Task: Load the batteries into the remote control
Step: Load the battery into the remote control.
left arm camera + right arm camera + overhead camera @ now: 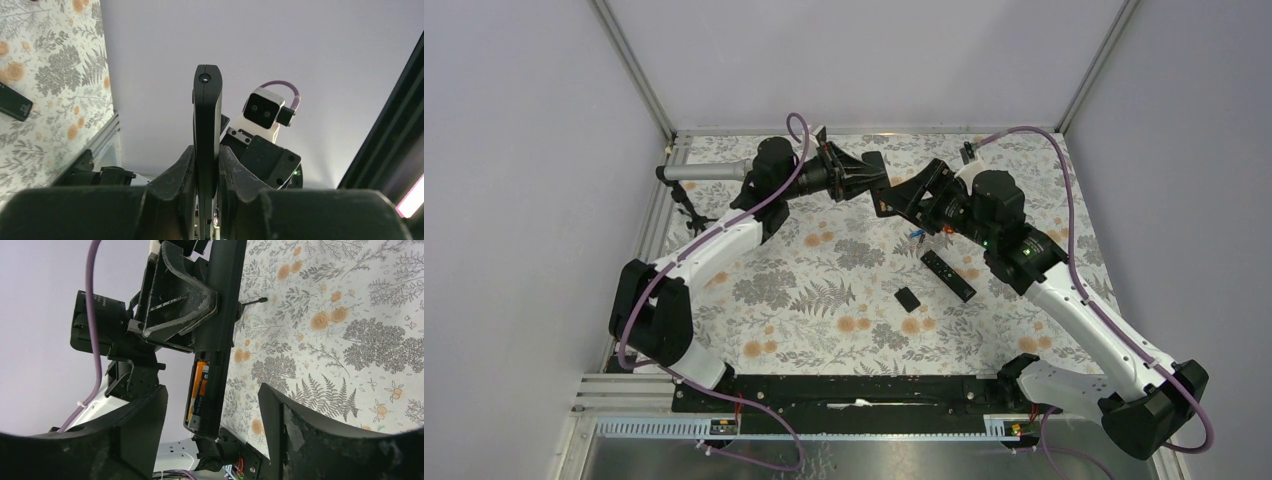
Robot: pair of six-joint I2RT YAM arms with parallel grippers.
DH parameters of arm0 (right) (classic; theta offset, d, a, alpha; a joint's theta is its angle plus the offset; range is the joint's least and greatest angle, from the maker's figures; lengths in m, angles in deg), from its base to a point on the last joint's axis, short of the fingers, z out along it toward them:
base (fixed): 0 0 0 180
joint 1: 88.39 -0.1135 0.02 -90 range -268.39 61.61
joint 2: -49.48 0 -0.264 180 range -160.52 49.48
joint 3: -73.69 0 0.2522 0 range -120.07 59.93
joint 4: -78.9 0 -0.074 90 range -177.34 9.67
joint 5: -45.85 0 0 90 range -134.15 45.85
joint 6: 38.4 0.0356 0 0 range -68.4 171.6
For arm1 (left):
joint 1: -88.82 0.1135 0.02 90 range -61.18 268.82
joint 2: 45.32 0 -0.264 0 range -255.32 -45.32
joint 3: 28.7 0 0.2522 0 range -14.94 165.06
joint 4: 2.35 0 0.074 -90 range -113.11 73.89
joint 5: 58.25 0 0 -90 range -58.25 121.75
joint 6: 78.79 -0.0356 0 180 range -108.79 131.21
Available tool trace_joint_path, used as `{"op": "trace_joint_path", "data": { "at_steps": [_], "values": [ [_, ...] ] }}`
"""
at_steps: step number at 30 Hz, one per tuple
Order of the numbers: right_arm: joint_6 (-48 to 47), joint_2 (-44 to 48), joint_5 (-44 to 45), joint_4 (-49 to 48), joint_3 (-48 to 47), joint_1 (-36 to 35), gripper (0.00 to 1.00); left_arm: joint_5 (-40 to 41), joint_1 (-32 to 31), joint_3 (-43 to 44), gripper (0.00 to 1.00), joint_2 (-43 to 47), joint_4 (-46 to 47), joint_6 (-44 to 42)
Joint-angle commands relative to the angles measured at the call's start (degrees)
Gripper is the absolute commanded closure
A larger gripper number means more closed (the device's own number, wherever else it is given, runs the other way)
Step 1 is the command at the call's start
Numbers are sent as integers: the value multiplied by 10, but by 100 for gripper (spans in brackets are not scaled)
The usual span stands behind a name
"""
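From the top view, the left gripper (867,185) and right gripper (892,203) met above the far middle of the table (824,330), black against black, so what passed between them could not be read. A small black cover (908,297) lay near the table's centre, with a spare remote (948,274) just beside it toward the right edge. A blue speck under the right claw was too small to name.

The left wrist view showed what the top hid: the left claw pinched the remote control (206,125) edge-on, lifted clear of the table, but its bay faced away.

Only the right wrist view showed the bay open, with at least one of the batteries (198,390), orange and black, seated inside. The right claw's fingers (135,435) stood spread on either side of that end, touching nothing.

By my judgement, loading was well along. Checking for a second cell and refitting the cover remained.
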Motion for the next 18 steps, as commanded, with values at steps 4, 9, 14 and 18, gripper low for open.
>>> {"op": "trace_joint_path", "data": {
  "at_steps": [4,9,14,18],
  "values": [
    [-2,7,-24,-50,-16,2,30,-11,0,31,100,37,-33,-108],
    [-2,13,-40,-66,2,1,46,-12,1,23,100,35,-18,-93],
    [-8,18,-59,-111,21,2,57,-17,3,14,100,26,21,-47],
    [-22,17,-69,-115,25,1,63,-19,3,8,100,23,48,-16]
  ]
}}
